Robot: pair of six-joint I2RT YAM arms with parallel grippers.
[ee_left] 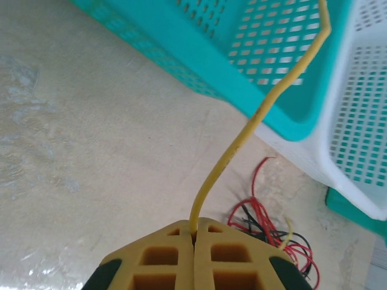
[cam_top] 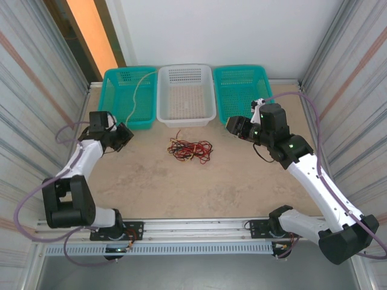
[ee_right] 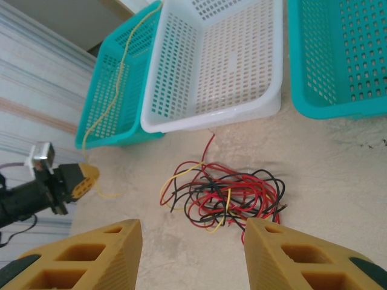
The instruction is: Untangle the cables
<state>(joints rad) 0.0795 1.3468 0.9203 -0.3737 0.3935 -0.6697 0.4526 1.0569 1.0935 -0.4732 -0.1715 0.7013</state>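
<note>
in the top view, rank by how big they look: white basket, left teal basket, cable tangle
1. white basket and left teal basket: they look about alike, so no ranking between them
2. cable tangle: clearly smallest

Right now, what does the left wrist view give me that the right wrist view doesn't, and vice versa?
Left wrist view: a close-up of the left hand shut on the yellow cable, pinched right at the fingertips.
Right wrist view: the right hand open, facing the whole tangle of red, black and yellow cables, plus the right teal basket.
Both: the yellow cable running up to the left teal basket, the white basket, and part of the tangle.
</note>
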